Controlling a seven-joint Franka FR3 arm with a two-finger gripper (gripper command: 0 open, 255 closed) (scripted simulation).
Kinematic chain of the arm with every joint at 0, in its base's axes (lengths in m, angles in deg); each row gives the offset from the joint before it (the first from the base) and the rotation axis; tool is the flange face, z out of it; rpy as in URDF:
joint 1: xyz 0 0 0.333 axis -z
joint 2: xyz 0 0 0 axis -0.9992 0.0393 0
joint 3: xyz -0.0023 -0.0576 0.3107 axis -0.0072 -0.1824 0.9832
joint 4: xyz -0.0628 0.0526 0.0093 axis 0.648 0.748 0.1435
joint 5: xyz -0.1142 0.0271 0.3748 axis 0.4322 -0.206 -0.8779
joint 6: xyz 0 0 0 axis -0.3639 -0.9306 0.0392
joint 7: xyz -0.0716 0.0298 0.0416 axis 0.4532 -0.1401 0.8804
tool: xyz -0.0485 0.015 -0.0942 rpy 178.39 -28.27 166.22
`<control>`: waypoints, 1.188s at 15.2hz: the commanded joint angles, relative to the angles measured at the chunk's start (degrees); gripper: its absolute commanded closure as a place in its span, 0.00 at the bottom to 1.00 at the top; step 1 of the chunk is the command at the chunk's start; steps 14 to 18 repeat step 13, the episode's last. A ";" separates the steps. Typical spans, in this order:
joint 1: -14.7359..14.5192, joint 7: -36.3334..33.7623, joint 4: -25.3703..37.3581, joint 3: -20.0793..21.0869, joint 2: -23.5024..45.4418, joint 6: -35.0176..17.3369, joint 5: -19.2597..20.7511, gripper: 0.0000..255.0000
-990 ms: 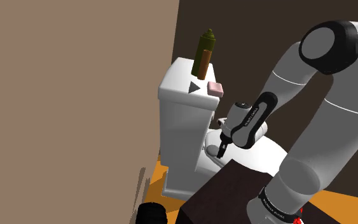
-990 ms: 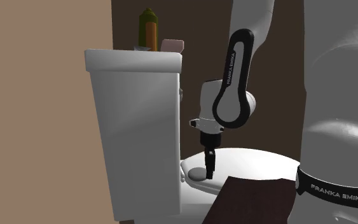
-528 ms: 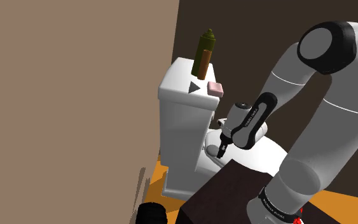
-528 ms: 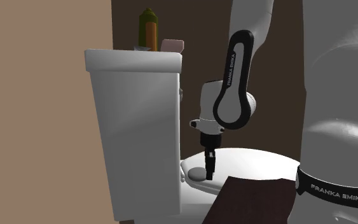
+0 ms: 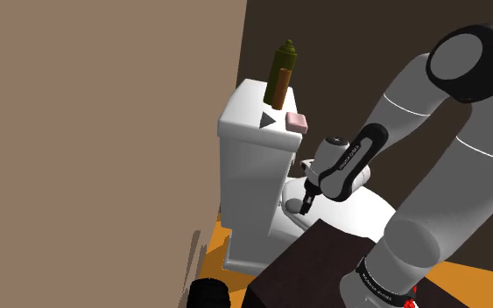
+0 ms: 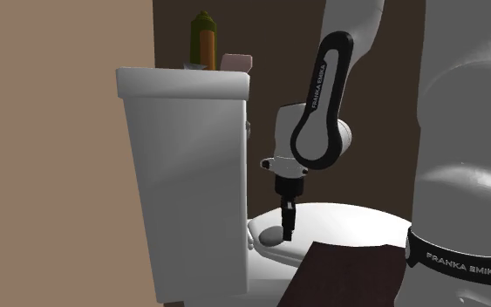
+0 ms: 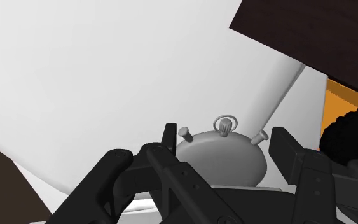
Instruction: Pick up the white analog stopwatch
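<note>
The white robot arm (image 5: 428, 149) has lifted its elbow a little. The black end effector (image 7: 225, 137) has hardly moved and stays low over the white toilet lid (image 6: 357, 218). The small, round, grey-white stopwatch with knobs on top (image 7: 219, 156) lies near the lid's back edge, close to the white toilet tank (image 6: 182, 157). The end effector is wide, with one finger just beside each side of the stopwatch. It looks lined up, so squeezing is probably the next step, then lifting.
</note>
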State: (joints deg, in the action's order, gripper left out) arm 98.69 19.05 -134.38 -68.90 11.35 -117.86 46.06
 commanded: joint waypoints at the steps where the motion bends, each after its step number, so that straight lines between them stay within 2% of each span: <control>1: -0.04 1.03 -0.39 0.30 -2.80 2.47 -1.20 1.00; 11: -1.01 3.66 -1.04 0.03 -16.49 15.55 -3.66 1.00; 18: -1.02 3.69 -1.04 0.04 -16.69 15.75 -3.69 1.00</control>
